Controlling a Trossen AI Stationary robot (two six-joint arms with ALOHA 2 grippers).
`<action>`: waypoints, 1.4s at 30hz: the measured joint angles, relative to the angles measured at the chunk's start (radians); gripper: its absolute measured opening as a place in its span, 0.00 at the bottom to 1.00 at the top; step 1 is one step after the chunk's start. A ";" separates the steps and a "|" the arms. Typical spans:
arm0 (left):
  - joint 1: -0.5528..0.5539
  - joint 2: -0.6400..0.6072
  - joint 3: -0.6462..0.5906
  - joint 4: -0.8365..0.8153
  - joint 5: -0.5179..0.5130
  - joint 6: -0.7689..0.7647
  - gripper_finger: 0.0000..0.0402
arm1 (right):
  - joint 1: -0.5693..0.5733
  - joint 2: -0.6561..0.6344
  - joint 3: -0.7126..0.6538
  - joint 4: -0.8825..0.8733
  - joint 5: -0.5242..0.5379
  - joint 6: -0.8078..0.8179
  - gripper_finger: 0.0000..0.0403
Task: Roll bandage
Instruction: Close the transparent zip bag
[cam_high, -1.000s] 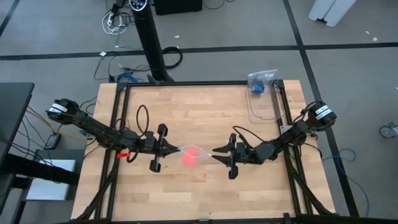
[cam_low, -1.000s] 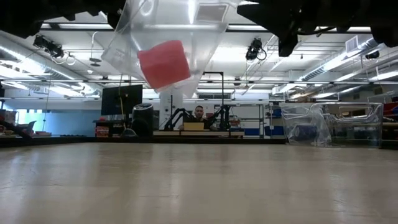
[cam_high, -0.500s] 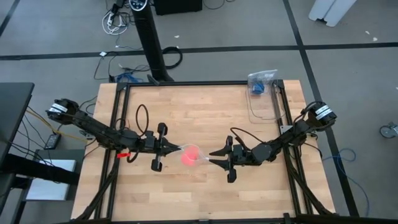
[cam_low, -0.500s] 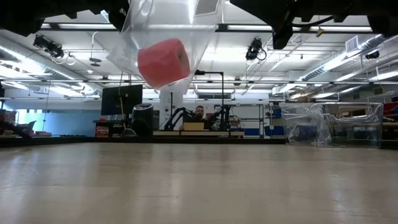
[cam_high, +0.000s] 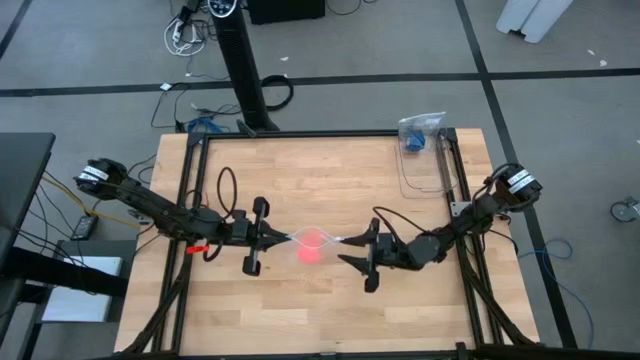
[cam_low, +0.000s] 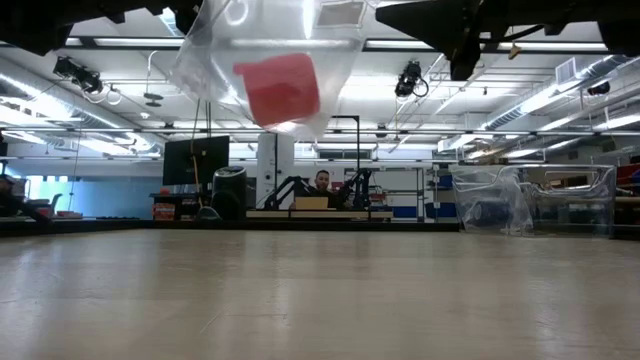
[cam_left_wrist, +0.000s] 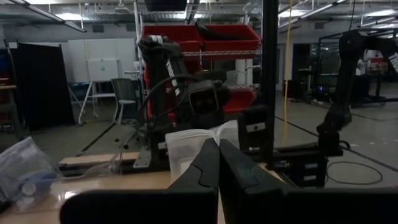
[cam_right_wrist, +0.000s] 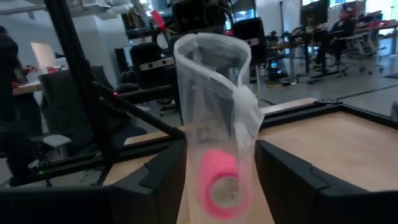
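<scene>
The left gripper (cam_high: 283, 237) is pinched tight on the left edge of a clear plastic bag (cam_high: 312, 240), in the middle of the table (cam_high: 320, 170). The right gripper (cam_high: 352, 246) is at the bag's right edge, with its fingers spread wide on both sides of the bag. I think it is not squeezing. The bag hangs up in the air between them. The bandage (cam_low: 283, 88) is a small pink roll sitting inside the bag. If the left gripper slips, the bag could drop and the roll could tumble out.
</scene>
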 joint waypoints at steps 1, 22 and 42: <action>0.000 0.000 0.004 0.000 0.000 0.002 0.00 | -0.008 0.000 0.000 0.001 -0.016 0.002 0.48; -0.010 0.000 0.016 -0.011 0.002 0.023 0.00 | 0.004 0.001 0.000 0.037 0.054 -0.050 0.49; -0.011 0.000 0.026 0.016 -0.028 0.075 0.00 | -0.095 0.001 0.037 0.031 -0.183 -0.036 0.13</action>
